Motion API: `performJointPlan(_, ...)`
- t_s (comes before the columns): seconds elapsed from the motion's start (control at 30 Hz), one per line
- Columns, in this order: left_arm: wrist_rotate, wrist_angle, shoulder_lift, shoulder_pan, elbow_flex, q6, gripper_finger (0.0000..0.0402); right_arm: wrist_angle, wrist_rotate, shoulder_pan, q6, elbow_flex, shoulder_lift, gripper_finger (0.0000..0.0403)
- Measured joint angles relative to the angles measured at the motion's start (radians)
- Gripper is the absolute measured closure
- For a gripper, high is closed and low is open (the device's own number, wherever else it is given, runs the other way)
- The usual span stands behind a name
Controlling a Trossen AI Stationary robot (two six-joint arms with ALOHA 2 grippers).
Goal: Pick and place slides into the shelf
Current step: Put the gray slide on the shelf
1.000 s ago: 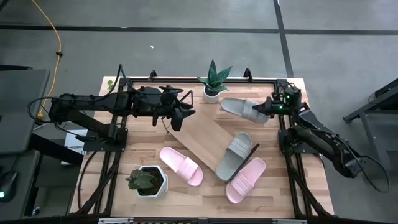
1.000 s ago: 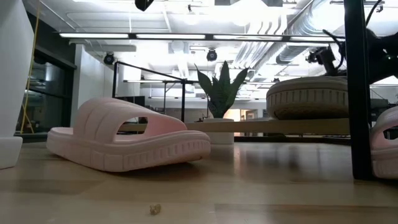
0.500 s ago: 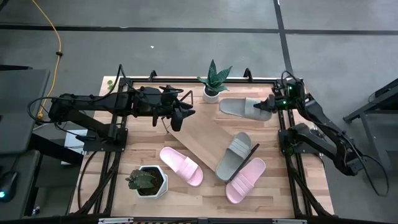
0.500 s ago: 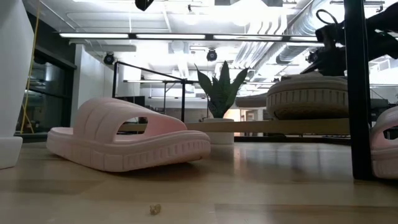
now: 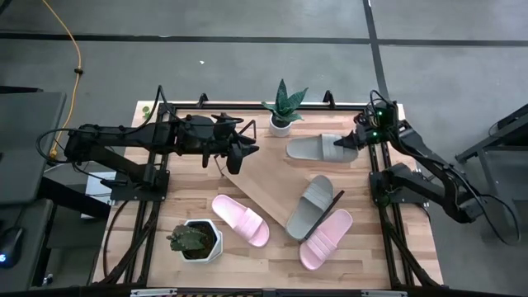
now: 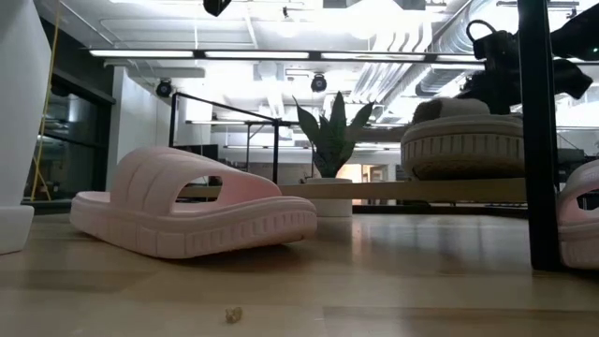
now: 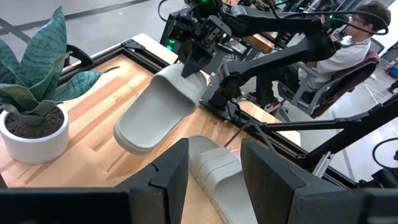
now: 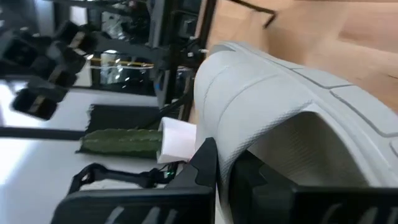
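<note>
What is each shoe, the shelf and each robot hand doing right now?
Held grey slide: lifted, pinched by the right gripper.
Other grey slide: lying on the shelf.
Pink slides: on the table.
Shelf: flat, angled.
Left gripper: open, empty, at the shelf's end.

**Grey slide held aloft ahead of the left fingers**

Between the left gripper's [image 7: 211,177] parted dark fingers [image 7: 171,171] lies a grey slide [image 7: 214,171]. Beyond them, the right gripper [image 7: 194,62] clamps the end of a second grey slide [image 7: 155,109], tilted above the table [image 7: 118,93]. Off to one side stands a potted plant [image 7: 34,106].
</note>
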Motion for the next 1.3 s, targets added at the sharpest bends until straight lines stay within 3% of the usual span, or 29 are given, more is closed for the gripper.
performJointPlan(0.53, 0.000, -0.041, 0.000, 0.000, 0.000, -0.023, 0.0266, 0.247, -0.071, 0.216, 0.086, 0.004, 0.169, 0.0403)
performJointPlan(0.87, 0.000, -0.043, 0.000, 0.000, 0.000, -0.023, 0.0266, 0.264, -0.073, 0.320, 0.014, 0.155, 0.361, 0.0403)
performJointPlan(1.3, 0.026, -0.075, 0.000, 0.000, 0.000, -0.027, 0.0266, 0.255, -0.153, 0.393, -0.069, 0.304, 0.589, 0.0403)
